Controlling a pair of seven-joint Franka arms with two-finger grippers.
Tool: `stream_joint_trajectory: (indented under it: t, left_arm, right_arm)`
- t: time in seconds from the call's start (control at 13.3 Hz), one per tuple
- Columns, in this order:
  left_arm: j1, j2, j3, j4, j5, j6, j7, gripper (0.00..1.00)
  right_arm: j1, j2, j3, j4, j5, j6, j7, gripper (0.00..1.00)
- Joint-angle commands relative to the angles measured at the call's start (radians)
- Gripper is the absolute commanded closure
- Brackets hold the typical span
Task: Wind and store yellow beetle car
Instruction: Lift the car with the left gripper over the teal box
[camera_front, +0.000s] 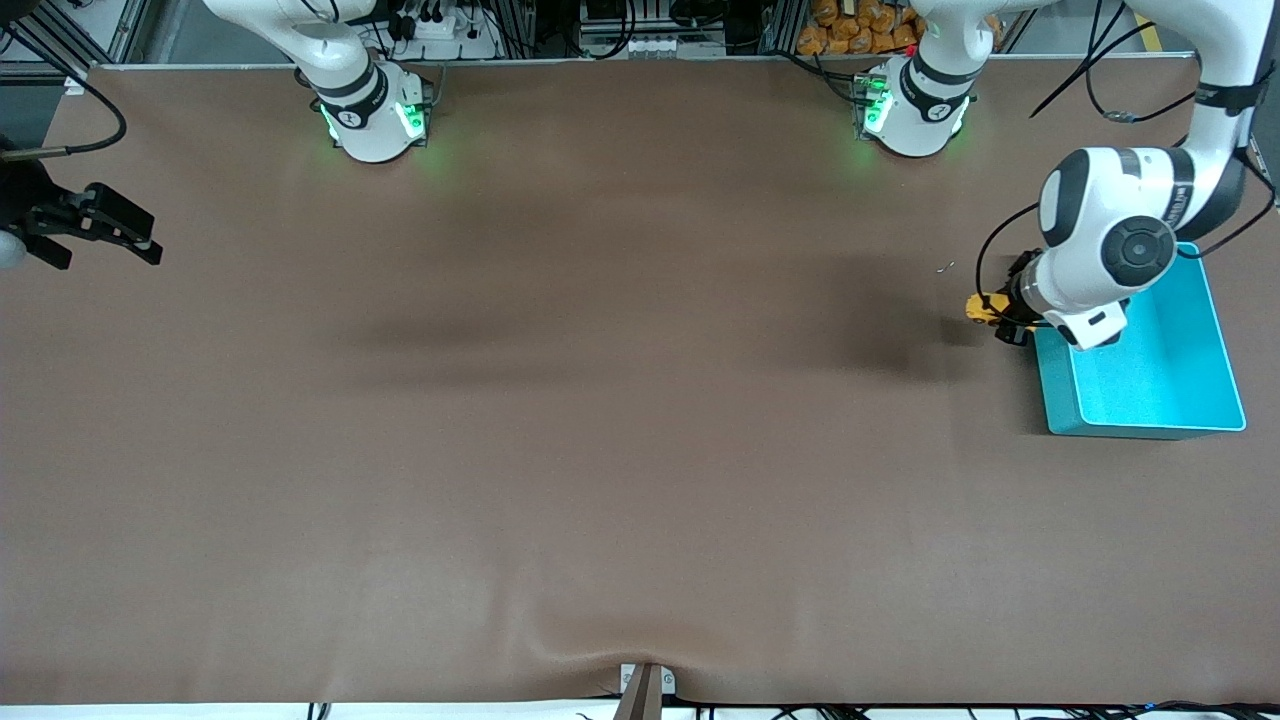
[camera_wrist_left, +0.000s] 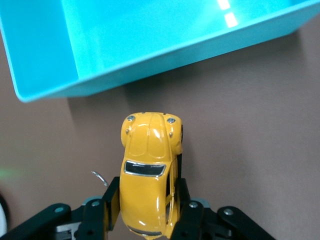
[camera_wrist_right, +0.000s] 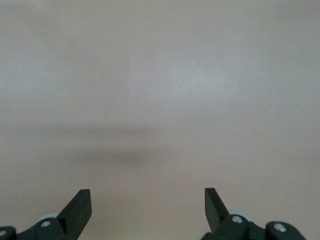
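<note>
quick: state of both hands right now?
Left hand: shut on the yellow beetle car, held over the table beside the teal bin.
Right hand: open, holding nothing, waiting at the right arm's end of the table.

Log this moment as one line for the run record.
left gripper: shut on toy car, over table beside teal bin | right gripper: open, waiting at right arm's table end | car not yet in bin
</note>
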Motion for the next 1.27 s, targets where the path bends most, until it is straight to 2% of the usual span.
stream_joint_trajectory:
  t: [0.0, 0.38, 0.53, 0.75, 1.2]
  left_arm:
    - [0.060, -0.022, 0.005, 0.072, 0.026, -0.086, 0.232, 1.00]
    - [0.233, 0.004, 0.008, 0.156, 0.041, -0.091, 0.695, 1.00]
    - [0.278, 0.039, 0.007, 0.156, 0.144, -0.040, 0.771, 1.00]
    - [0.292, 0.089, 0.007, 0.153, 0.242, 0.037, 0.826, 1.00]
    - [0.302, 0.158, 0.007, 0.152, 0.259, 0.110, 1.101, 1.00]
  right_arm:
    - [0.020, -0.007, -0.013, -0.005, 0.002, 0.001, -0.003, 0.00]
    - [0.026, -0.005, -0.013, -0.004, 0.002, 0.006, -0.001, 0.00]
    - [0.026, -0.005, -0.013, -0.004, 0.002, 0.006, -0.003, 0.00]
    - [0.026, -0.005, -0.013, -0.004, 0.002, 0.013, -0.001, 0.00]
    - [0.024, 0.001, -0.013, -0.005, 0.002, 0.015, -0.003, 0.00]
